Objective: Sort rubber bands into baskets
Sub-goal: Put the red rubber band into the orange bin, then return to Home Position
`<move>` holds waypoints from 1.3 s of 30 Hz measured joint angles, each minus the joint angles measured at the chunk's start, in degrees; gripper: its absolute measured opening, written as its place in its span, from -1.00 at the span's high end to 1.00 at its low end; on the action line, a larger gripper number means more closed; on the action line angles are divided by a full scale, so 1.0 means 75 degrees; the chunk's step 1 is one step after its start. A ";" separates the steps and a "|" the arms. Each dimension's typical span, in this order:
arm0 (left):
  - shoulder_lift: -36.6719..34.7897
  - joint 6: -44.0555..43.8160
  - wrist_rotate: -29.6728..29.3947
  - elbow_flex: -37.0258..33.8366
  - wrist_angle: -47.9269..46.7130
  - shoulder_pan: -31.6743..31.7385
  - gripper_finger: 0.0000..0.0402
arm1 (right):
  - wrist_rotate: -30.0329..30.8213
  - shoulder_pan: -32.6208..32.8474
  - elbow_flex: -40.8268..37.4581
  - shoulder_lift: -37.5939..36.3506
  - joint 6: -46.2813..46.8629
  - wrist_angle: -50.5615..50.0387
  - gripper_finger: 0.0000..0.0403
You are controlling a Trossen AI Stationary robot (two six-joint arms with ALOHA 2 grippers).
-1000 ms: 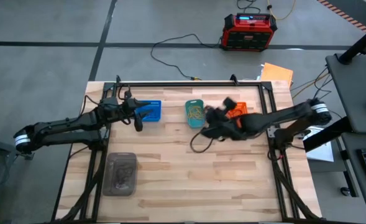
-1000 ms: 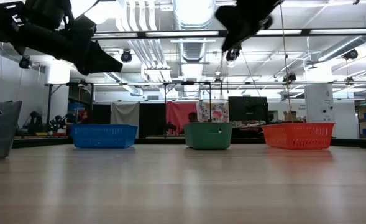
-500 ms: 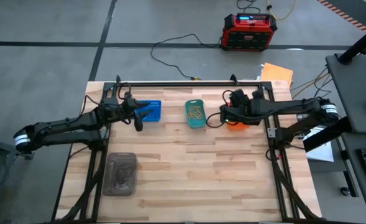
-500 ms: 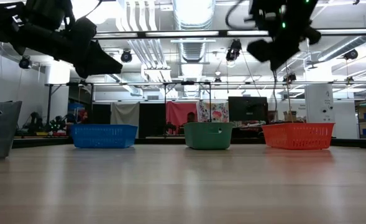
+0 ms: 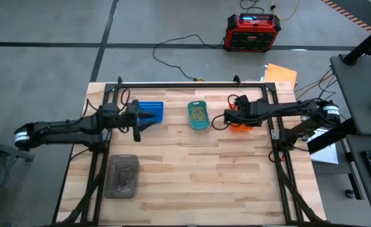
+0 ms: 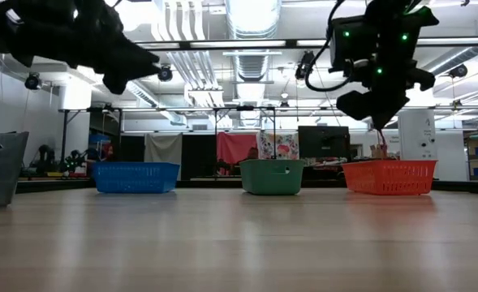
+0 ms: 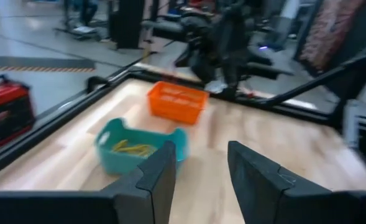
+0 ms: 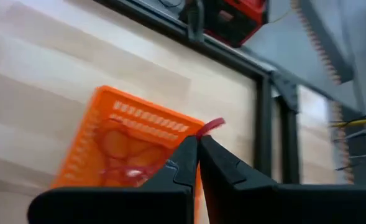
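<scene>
- Right gripper [image 8: 198,142] above orange basket [image 5: 241,118] at desk's [image 5: 191,170] 2 o'clock, jaws pinched on red rubber band [image 8: 210,126].
- Left gripper [image 7: 198,165] beside blue basket [image 5: 152,111] at 10 o'clock, jaws narrowly apart, empty.
- Teal basket [image 5: 198,115] at 12 o'clock, yellowish bands inside.

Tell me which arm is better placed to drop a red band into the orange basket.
Right. Its gripper is shut on a red band directly above the orange basket; the left gripper is open and empty near the blue basket.
</scene>
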 joint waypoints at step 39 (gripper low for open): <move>-0.2324 0.0176 0.0638 -0.0017 -0.0724 -0.1561 0.48 | -0.1750 0.2545 -0.0669 -0.0110 -0.8817 0.9413 0.34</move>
